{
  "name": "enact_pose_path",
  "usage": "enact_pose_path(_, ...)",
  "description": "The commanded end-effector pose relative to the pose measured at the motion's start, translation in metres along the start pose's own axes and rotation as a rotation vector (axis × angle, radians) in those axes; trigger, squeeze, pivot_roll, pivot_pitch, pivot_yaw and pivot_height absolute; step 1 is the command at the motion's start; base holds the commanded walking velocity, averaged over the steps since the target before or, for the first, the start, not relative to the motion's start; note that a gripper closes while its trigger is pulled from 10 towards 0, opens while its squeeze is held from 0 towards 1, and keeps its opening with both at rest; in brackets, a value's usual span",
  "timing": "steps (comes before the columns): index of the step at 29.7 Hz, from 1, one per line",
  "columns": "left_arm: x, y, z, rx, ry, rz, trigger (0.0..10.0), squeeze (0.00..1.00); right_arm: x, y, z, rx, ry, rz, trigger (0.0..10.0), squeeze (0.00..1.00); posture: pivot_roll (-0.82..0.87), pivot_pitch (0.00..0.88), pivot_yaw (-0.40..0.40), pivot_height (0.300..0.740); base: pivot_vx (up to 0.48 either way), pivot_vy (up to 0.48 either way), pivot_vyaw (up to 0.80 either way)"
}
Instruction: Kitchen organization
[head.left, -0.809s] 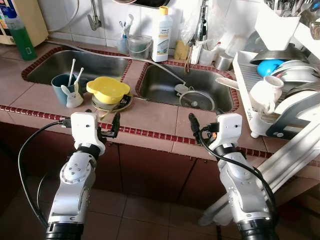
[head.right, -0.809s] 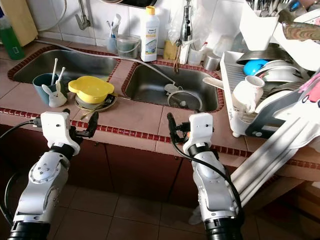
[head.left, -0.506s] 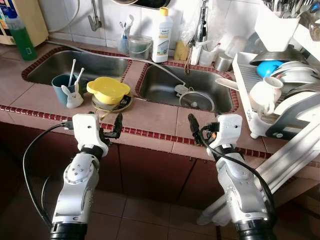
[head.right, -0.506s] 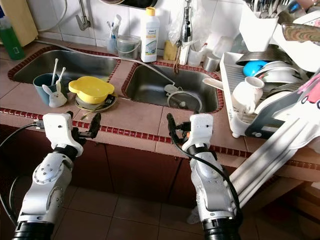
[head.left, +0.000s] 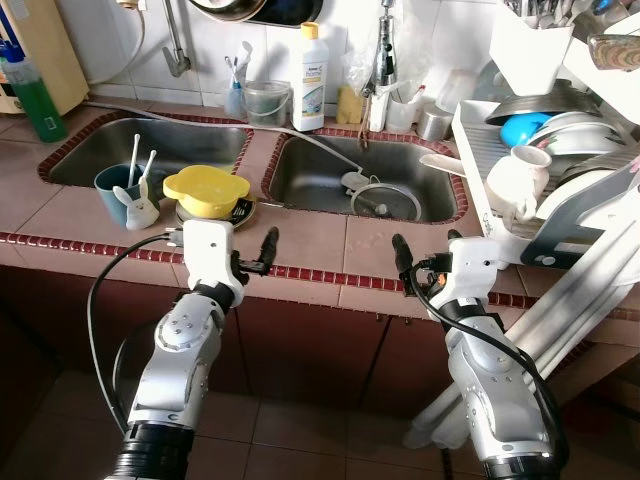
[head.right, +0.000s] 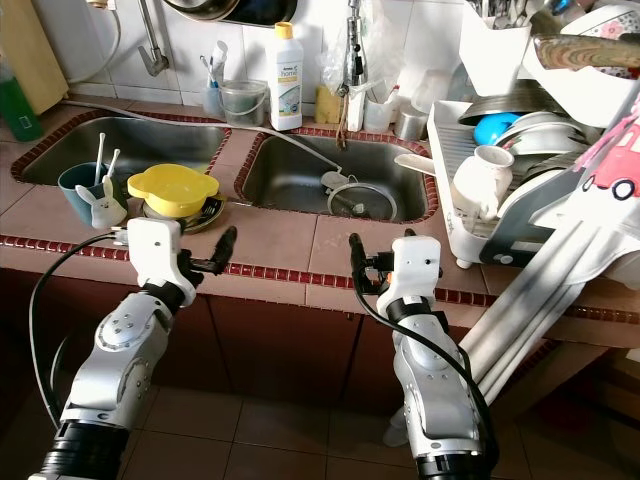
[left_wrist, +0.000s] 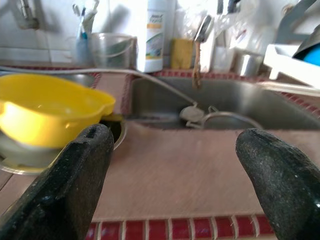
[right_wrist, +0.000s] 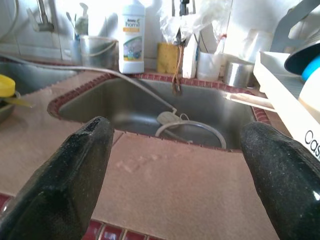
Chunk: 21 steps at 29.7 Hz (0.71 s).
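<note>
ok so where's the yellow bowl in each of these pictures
Left eye: yellow bowl on the counter in front of the left sink's right end, ahead of the left tool.
Right eye: same spot.
Left wrist: beside one finger.
Right wrist: a sliver at the edge.
Shared landmark: white bottle.

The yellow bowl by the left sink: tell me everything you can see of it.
The yellow bowl looks like glossy plastic, with a wavy rim that bulges into small ear-like lobes. It sits upright on a metal plate on the counter in front of the left sink's right end, beside a teal cup and a white rabbit figure. It appears empty in the left wrist view. The left hand, fingers open, hangs apart from it at the counter's edge.
</note>
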<state>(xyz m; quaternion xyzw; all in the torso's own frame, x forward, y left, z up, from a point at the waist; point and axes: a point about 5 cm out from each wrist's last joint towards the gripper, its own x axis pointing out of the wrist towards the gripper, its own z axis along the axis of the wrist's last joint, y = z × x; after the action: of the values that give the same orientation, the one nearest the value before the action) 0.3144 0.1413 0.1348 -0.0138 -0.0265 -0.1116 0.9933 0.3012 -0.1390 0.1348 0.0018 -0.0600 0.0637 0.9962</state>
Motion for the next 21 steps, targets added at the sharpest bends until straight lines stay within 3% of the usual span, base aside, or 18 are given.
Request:
enact_pose_path(1,-0.006,0.003,-0.002,0.040,-0.003,0.011,10.0,0.00,0.001,0.003,0.004,-0.011,-0.024,-0.002,10.0,0.00,-0.20,0.000,-0.023,0.732,0.000,0.000,0.00)
enact_pose_path(8,-0.024,0.007,-0.009,0.031,-0.007,0.034,10.0,0.00,-0.001,0.008,0.004,-0.022,-0.069,0.058,10.0,0.00,-0.15,0.000,-0.051,0.732,0.000,0.000,0.00)
enact_pose_path(14,-0.052,0.020,-0.014,0.054,-0.020,0.078,10.0,0.00,-0.023,0.005,-0.010,-0.038,-0.040,0.086,10.0,0.00,-0.13,0.000,-0.063,0.732,0.000,0.000,0.00)
enact_pose_path(18,-0.060,0.027,-0.019,0.036,0.012,0.094,10.0,0.00,-0.028,0.001,-0.015,-0.055,-0.021,0.080,10.0,0.00,-0.14,0.000,-0.059,0.732,0.000,0.000,0.00)
enact_pose_path(21,-0.056,0.028,-0.015,0.064,0.004,0.073,10.0,0.00,-0.023,0.001,-0.009,-0.044,-0.045,0.079,10.0,0.00,-0.14,0.000,-0.053,0.732,0.000,0.000,0.00)
